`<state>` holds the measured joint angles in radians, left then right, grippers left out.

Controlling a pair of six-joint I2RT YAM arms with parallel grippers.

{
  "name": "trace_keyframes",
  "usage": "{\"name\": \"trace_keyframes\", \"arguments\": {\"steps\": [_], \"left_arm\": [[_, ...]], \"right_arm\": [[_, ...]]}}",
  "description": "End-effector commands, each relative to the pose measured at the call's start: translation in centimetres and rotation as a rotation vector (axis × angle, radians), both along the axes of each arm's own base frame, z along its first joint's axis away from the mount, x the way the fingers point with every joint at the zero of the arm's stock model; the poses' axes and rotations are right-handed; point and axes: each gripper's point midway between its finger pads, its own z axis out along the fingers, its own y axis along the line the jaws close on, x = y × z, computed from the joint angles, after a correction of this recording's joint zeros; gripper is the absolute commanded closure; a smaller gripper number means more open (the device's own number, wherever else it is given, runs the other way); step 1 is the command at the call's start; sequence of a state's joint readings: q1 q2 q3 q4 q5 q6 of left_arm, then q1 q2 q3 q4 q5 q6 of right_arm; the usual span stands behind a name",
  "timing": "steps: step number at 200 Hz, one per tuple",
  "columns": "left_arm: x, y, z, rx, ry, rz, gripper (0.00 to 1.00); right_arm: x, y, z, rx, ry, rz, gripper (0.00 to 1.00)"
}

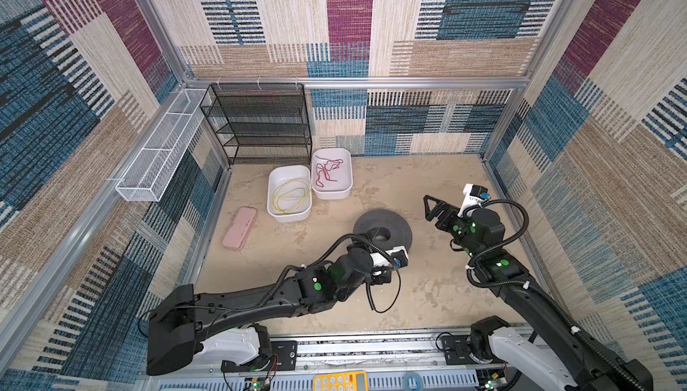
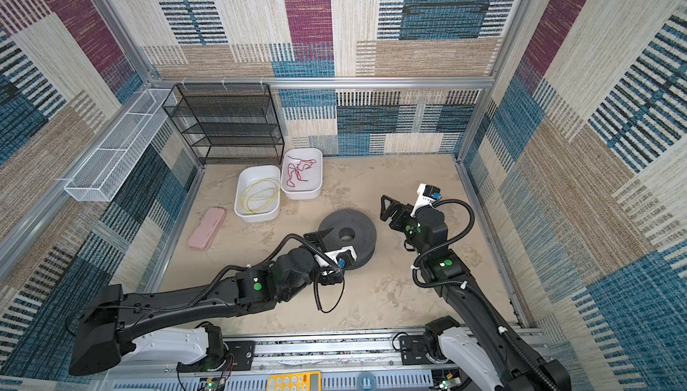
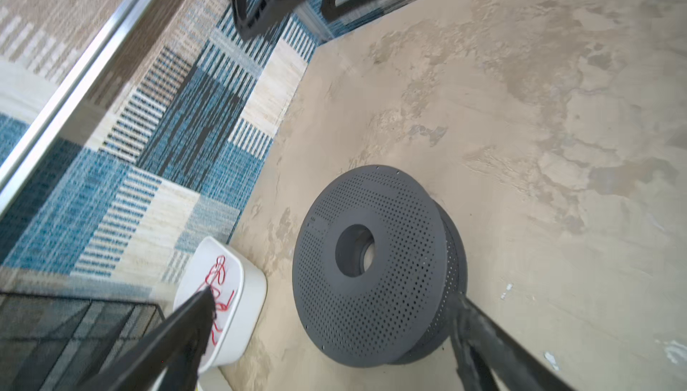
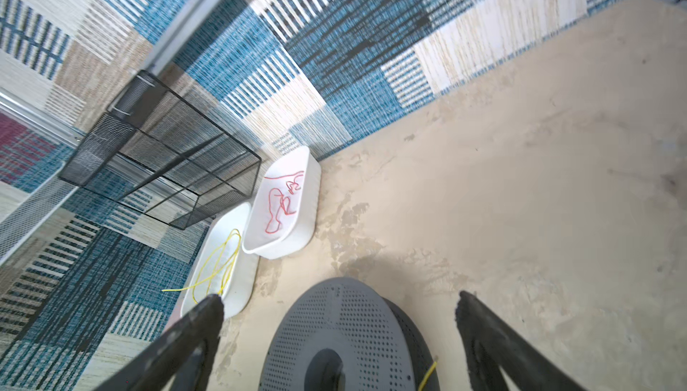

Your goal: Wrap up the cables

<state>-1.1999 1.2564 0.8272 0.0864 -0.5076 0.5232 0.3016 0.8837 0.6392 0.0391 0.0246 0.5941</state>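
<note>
The cables [image 1: 292, 194] are thin yellow wire lying in loose loops inside a white tub [image 1: 273, 207], which both top views show; the cables [image 4: 219, 266] also show in the right wrist view. A grey perforated spool [image 1: 383, 227] lies flat mid-table. A short yellow wire end [image 4: 427, 374] sticks out at its side. My left gripper [image 3: 332, 298] is open just beside the spool [image 3: 371, 270], holding nothing. My right gripper [image 1: 433, 210] hangs open to the right of the spool [image 4: 334, 333], also holding nothing.
A second white tub [image 1: 345, 188] with a red cord [image 1: 327, 171] stands behind the first. A pink case [image 1: 239, 227] lies at the left. A black mesh shelf [image 1: 260, 125] and a white mesh basket [image 1: 163, 147] line the back-left walls.
</note>
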Motion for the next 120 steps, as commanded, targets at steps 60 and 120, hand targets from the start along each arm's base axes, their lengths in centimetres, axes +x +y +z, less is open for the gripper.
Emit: {"name": "trace_keyframes", "arguments": {"steps": [60, 120], "left_arm": [[4.6, 7.6, -1.7, -0.032, -0.042, 0.443, 0.01], [9.4, 17.0, -2.9, -0.299, 0.168, 0.615, 0.01]], "right_arm": [[4.8, -0.5, 1.3, -0.169, -0.037, -0.081, 0.00], [3.7, 0.8, 2.0, -0.379, -0.345, 0.021, 0.01]]}}
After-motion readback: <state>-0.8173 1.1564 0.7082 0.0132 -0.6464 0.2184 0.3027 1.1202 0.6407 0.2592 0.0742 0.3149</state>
